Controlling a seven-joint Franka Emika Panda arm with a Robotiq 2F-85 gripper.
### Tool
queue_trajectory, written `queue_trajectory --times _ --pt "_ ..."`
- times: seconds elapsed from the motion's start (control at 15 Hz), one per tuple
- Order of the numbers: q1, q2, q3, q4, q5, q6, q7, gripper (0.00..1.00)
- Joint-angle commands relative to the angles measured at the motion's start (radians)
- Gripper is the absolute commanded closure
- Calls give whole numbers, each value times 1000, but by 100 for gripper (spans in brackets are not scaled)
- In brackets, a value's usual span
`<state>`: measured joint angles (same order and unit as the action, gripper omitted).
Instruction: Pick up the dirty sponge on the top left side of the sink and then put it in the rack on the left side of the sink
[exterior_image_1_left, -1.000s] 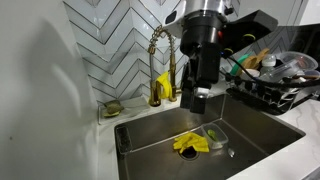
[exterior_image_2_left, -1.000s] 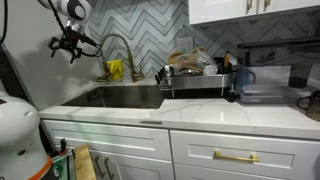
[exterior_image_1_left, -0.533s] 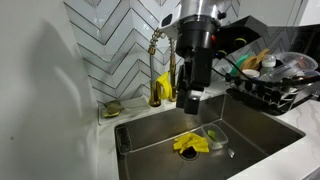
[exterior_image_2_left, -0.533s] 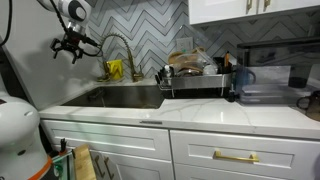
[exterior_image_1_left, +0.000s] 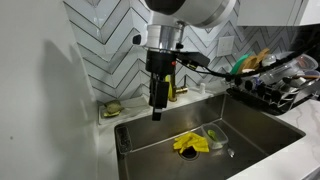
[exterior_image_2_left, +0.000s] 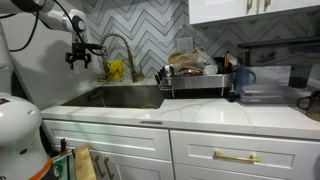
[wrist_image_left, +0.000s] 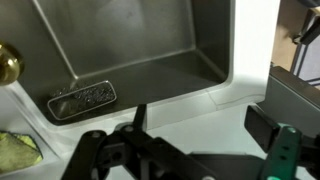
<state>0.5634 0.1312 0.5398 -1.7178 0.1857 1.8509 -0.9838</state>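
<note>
The dirty sponge (exterior_image_1_left: 112, 109) is a small olive pad lying on the white counter at the back left corner of the sink (exterior_image_1_left: 260, 140). It also shows at the lower left edge of the wrist view (wrist_image_left: 14, 155). My gripper (exterior_image_1_left: 155, 108) hangs open and empty above the sink's back left edge, just right of the sponge and apart from it. In the wrist view my gripper (wrist_image_left: 205, 125) has its fingers spread over bare counter. The small steel rack (wrist_image_left: 83, 99) sits against the sink wall; it also shows in an exterior view (exterior_image_1_left: 123, 140).
A yellow cloth (exterior_image_1_left: 190, 143) and a green scrubber in a clear plastic tub (exterior_image_1_left: 214, 135) lie in the basin. The brass faucet (exterior_image_2_left: 120, 50) stands behind the sink. A black dish rack (exterior_image_1_left: 280, 88) full of dishes stands beside the sink.
The arm has swung from over the left side of the sink to its back left corner, closer to the sponge, and has come down somewhat. The gripper stays empty.
</note>
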Motion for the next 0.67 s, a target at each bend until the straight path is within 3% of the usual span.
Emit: queue_trajectory --times 0.0,0.4,0.6 --pt "2 21 9 19 -17 29 -21 0" --pt "12 57 16 51 -35 59 -57 0" --pt "52 112 22 121 -150 14 -56 0"
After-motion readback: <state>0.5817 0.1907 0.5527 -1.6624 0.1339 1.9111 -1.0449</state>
